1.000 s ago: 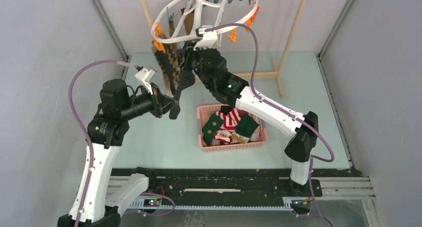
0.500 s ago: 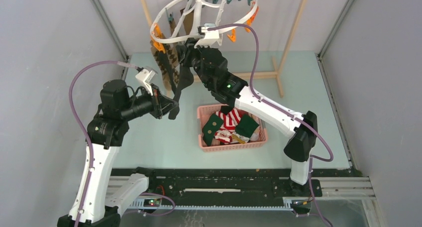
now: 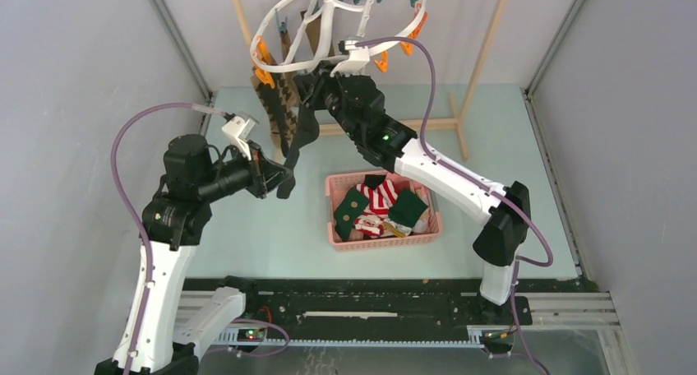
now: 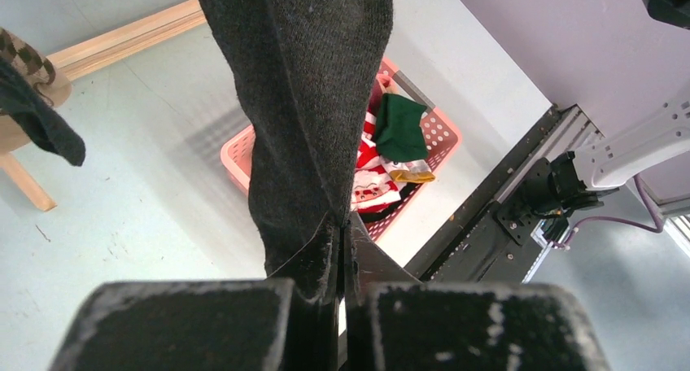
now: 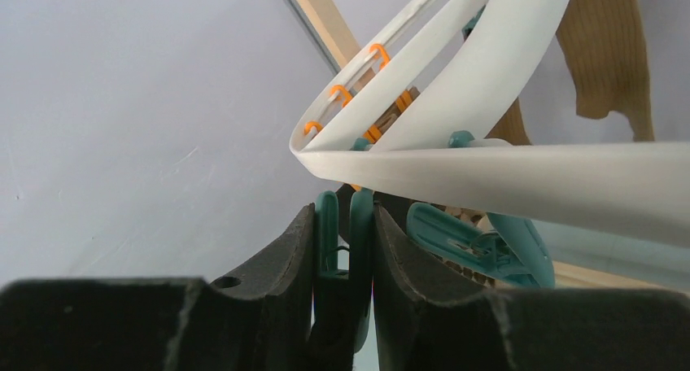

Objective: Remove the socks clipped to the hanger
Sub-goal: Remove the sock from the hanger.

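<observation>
Two tools in view, both busy. On my side, the left tool (image 4: 342, 253) is pressed together on the toe end of a black sock (image 4: 309, 102). From the left wrist cam the sock runs up out of the pic, so its upper end is cut off there. Top cam shows it stretched at a slant up to the right tool (image 3: 306, 81), just under the near rim of the hanger (image 3: 283, 64), but the wrist hides the exact spot where it's clipped. On the right wrist cam the fingers (image 5: 285, 257) squeeze a teal clothespin (image 5: 342, 224) from both sides, w/ the white ring right above. I can't see the pin's mouth or whether fabric is in it. Beside the black one, an argyle sock (image 3: 278, 112) hangs from the ring's left side, partly behind it. Farther back a tan sock (image 5: 610, 45) hangs, its top cut by the frame edge. Below, a pink basket (image 3: 386, 242) sits on the table (image 3: 526, 161), holding a red-white striped sock (image 3: 380, 196) and a dark green sock (image 3: 352, 204); the rest in there is too jumbled to ID.
</observation>
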Robot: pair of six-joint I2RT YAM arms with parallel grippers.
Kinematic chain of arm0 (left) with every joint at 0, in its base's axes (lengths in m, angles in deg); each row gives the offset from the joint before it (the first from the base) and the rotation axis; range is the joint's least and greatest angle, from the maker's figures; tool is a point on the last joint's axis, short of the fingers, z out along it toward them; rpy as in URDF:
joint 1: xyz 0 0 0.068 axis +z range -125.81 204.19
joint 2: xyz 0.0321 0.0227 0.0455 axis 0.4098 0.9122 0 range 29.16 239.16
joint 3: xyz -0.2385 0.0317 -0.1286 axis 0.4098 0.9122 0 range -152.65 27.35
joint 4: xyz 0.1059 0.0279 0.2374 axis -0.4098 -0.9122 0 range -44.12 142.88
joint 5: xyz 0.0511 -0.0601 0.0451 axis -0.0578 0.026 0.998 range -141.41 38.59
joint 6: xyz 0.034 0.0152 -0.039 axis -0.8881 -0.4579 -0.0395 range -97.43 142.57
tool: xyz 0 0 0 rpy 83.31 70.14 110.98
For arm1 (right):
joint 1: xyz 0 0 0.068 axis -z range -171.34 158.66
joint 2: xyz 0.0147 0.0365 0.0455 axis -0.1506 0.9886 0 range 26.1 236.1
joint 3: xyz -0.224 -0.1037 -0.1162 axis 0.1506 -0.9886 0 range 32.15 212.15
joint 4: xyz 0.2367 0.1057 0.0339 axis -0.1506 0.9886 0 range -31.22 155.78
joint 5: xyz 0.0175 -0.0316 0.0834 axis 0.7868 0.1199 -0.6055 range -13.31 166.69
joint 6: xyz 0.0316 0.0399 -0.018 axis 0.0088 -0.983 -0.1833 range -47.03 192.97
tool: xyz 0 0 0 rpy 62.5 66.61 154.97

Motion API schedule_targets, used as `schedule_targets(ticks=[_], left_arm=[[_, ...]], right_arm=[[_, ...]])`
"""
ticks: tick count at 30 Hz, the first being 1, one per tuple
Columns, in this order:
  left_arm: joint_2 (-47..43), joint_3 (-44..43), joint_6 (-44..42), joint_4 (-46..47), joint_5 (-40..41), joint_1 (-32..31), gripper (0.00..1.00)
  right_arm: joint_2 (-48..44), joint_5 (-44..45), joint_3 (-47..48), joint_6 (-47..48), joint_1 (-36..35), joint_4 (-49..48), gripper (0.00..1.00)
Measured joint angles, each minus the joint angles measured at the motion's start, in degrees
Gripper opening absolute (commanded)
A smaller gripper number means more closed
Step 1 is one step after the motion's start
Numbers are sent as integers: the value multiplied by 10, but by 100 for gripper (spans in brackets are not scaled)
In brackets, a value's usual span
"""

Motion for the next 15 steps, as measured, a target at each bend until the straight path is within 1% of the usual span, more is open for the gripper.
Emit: schedule_targets(ticks=[1, 2, 4, 5, 6, 7, 9, 15], left_arm=[[-1, 0, -2, 0, 0, 0, 0], [-2, 1, -2, 0, 0, 0, 0], [-5, 3, -3, 0, 2, 0, 0], [-6, 3, -3, 0, 3, 0, 0], [-6, 3, -3, 0, 4, 0, 0], [-7, 3, -3, 0, 4, 0, 0], [-7, 3, -3, 0, 4, 0, 0], [-7, 3, -3, 0, 4, 0, 0]], right_arm=[[-2, -5, -3, -4, 3, 0, 0], [-3, -11, -7, -10, 6, 0, 7], [-8, -19, -12, -19, 9, 2, 30], [-10, -22, -13, -23, 9, 4, 40], [-12, -22, -14, -26, 9, 6, 48], [-15, -21, -15, -29, 9, 7, 52], [-24, -10, -21, -28, 2, 8, 57], [-43, 18, -30, -25, -14, 5, 65]])
